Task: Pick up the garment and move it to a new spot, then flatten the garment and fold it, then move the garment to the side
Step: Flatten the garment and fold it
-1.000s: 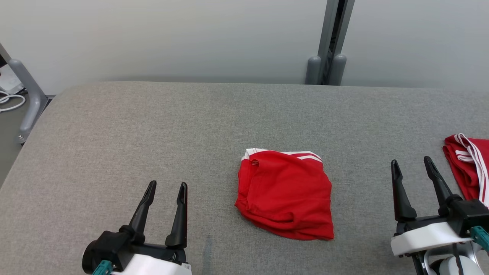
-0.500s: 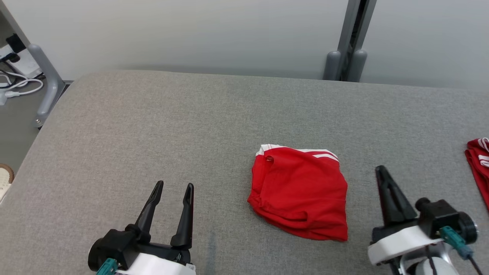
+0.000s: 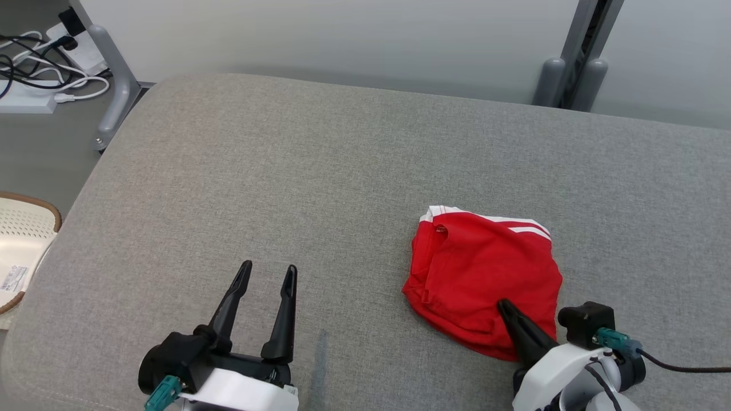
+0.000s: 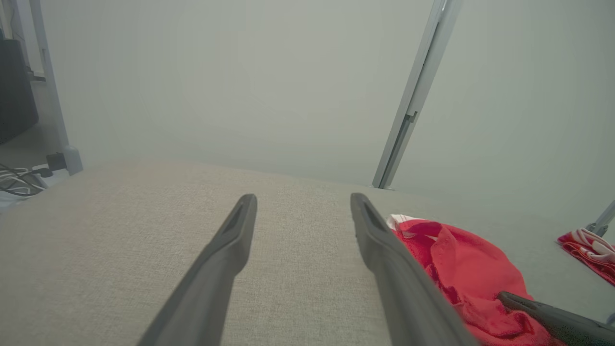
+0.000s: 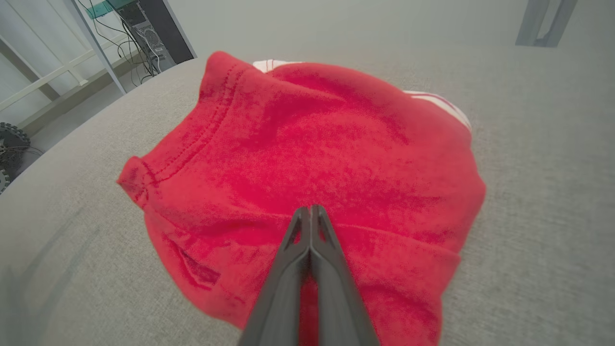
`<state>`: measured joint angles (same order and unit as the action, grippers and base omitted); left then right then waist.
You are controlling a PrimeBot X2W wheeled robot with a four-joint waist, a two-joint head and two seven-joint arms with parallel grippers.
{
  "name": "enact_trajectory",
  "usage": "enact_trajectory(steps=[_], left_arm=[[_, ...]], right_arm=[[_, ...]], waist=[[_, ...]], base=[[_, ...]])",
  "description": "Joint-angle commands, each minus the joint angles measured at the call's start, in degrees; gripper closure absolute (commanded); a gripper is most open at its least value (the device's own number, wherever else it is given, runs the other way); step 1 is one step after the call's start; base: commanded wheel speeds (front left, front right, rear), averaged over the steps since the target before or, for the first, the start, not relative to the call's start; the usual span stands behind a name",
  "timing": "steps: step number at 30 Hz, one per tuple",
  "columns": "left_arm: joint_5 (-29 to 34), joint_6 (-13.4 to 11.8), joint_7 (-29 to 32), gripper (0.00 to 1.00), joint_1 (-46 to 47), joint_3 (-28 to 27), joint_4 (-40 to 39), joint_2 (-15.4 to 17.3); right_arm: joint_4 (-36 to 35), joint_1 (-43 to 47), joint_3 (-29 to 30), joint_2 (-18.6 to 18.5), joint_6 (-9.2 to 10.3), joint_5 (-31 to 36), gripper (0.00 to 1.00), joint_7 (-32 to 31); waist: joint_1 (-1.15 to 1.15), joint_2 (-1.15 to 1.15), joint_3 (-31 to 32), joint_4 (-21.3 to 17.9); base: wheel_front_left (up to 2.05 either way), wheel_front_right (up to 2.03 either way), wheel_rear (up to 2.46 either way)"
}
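A red garment (image 3: 485, 274) with white stripes lies folded in a rough square on the grey padded table (image 3: 285, 171). It also shows in the left wrist view (image 4: 461, 269) and the right wrist view (image 5: 312, 144). My right gripper (image 3: 503, 303) is shut, fingers pressed together, and its tip lies over the garment's near edge (image 5: 310, 207). I see no cloth pinched between the fingers. My left gripper (image 3: 268, 266) stands open over bare table to the garment's left, apart from it (image 4: 302, 198).
A second red striped cloth (image 4: 586, 245) lies far right on the table. Off the table's left edge stand a white basket (image 3: 23, 228), cables (image 3: 34, 57) and a grey frame leg (image 3: 114, 68). Grey posts (image 3: 565, 74) rise behind the far edge.
The camera has turned left. My right gripper went from open to shut, rolled onto its side and moved left onto the garment's near edge. The left gripper stays open.
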<state>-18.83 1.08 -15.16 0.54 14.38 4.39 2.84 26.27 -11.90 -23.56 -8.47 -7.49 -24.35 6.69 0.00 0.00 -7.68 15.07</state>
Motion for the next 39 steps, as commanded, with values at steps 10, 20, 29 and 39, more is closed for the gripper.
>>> enact_trajectory(steps=[10, 20, 29, 39], left_arm=[[-0.76, -0.62, 0.01, 0.00, -0.14, -0.30, -0.10, 0.21], [-0.89, -0.55, 0.01, 0.00, 0.08, 0.14, -0.06, 0.20], [-1.19, -0.07, 0.00, 0.00, 1.71, 1.83, 0.31, 0.22], [-1.69, -0.71, 0.01, 0.00, 1.41, 1.87, 0.74, 0.19]], right_arm=[[-2.30, 3.72, -6.54, -5.05, 0.00, -12.18, 1.00, -5.37], [-10.52, 0.06, -3.34, -8.53, 0.00, -14.11, 1.00, -3.55], [-2.29, -9.01, -1.96, -7.31, -0.02, -15.56, 1.00, -6.30], [3.54, -12.94, -11.86, -7.79, -0.01, -20.65, 1.00, -7.67]], waist=[[0.00, 0.00, 0.80, 0.59], [0.00, 0.00, 0.50, 1.52], [0.00, 0.00, -1.08, 4.91], [0.00, 0.00, -1.86, 8.42]], base=[[0.00, 0.00, 0.00], [0.00, 0.00, 0.00], [0.00, 0.00, 0.00], [0.00, 0.00, 0.00]])
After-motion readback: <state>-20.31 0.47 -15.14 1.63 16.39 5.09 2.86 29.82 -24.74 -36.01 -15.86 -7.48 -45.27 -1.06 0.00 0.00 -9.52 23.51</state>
